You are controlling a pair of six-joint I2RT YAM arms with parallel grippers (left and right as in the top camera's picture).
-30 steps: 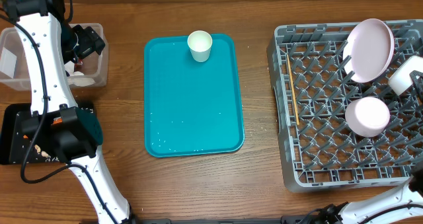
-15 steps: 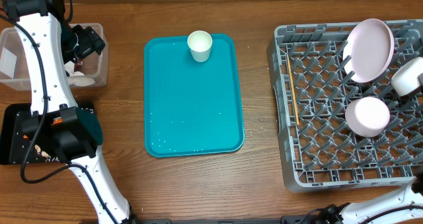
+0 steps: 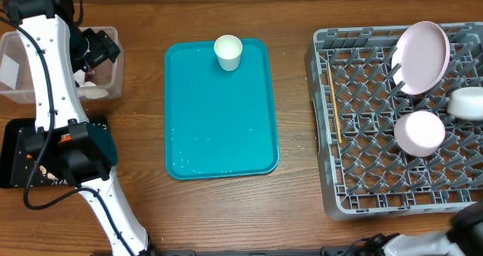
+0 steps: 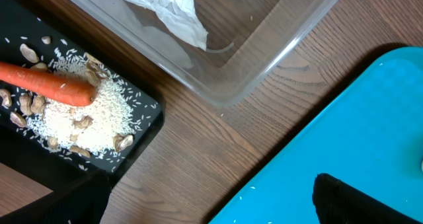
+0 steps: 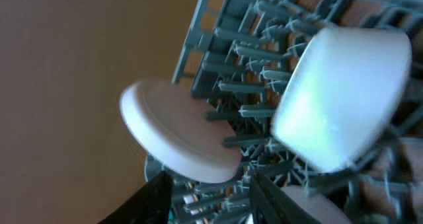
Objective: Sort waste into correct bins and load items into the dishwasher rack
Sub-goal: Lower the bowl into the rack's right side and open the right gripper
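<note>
Cup [image 3: 228, 52] stands upright, alone, at the far end of the teal tray [image 3: 219, 135]. It looks light, stiff and smooth, so it may tip or slip; I would pinch one wall at the rim. Left hand [image 3: 102, 48] is wide open over the clear tub [image 3: 6, 38]. Right hand [image 5: 208, 194] is open and empty at the rack [image 3: 362, 173].

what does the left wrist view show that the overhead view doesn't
Clear only in the left wrist view: the orange carrot, its tip on a pile of white crumbs in the black tray. Only the overhead view: the dishwasher rack with the plate, a bowl and chopsticks in it, and the cup on the teal tray. Both: the black tray, the clear tub and the teal tray.
</note>
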